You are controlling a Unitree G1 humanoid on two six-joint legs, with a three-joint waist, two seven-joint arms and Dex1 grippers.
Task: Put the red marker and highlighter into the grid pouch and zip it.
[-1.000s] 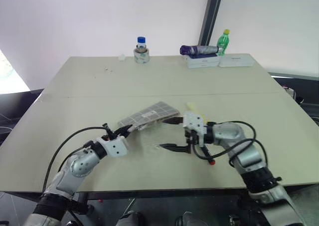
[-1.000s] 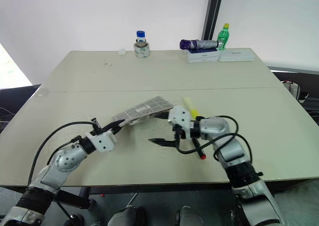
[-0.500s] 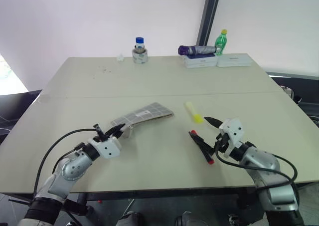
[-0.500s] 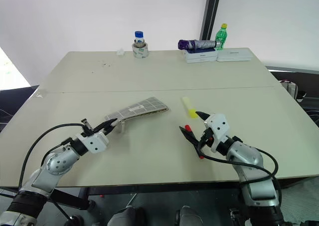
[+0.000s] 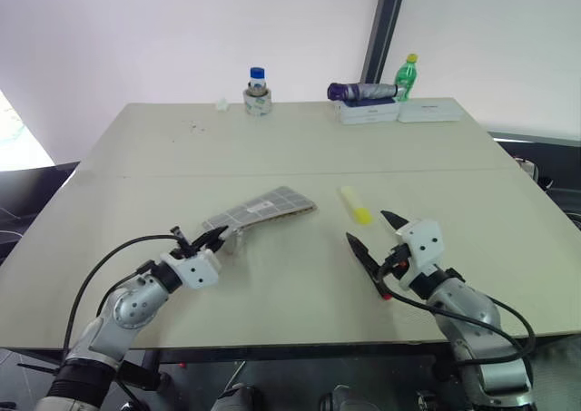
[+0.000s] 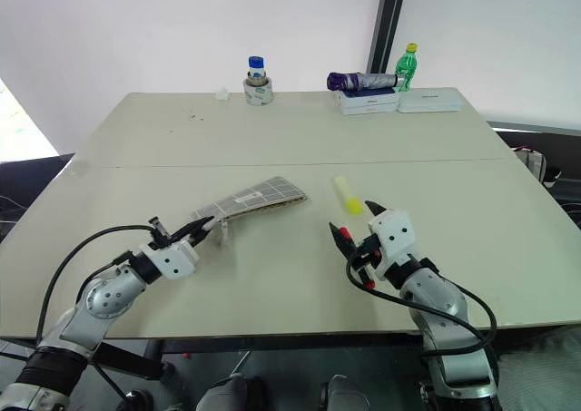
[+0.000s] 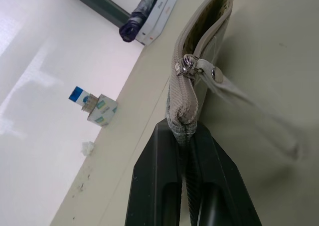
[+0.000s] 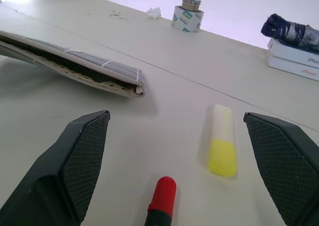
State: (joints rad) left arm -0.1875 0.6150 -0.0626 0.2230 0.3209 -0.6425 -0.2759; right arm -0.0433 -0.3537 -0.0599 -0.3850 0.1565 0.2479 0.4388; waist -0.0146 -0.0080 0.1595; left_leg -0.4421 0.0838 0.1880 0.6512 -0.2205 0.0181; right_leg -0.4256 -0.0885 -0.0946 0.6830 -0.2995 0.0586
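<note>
Pouch: flat grey fabric grid pouch [image 5: 261, 210] with white lines lies on the pale desk [image 5: 272, 148], its near corner raised off the surface, zipper edge partly open.
Left gripper [image 5: 218, 237]: jaws pressed together, pinching the pouch's near corner just below the metal zipper slider [image 7: 183, 65].
Right gripper [image 6: 355, 225]: jaws spread wide, holding nothing, hovering low over the desk with the two pens between its fingers in the wrist view.
Red marker [image 8: 160, 198]: slim black pen with a red cap, lying flat on the desk directly below the right gripper, not yet grasped.
Highlighter [image 5: 354, 204]: short thick yellow pen with a whitish cap, lying just beyond the marker, well apart from the pouch mouth.
Step in hand: likely lining up the first pick, with the pouch held ready.
Next move: probably lower the right jaws around the marker barrel, close, lift, then carry it toward the open zipper edge while the left hand keeps the corner raised.
Background: taped jar [image 5: 258, 96], green bottle [image 5: 407, 75], white boxes [image 5: 398, 111] at the far edge.
</note>
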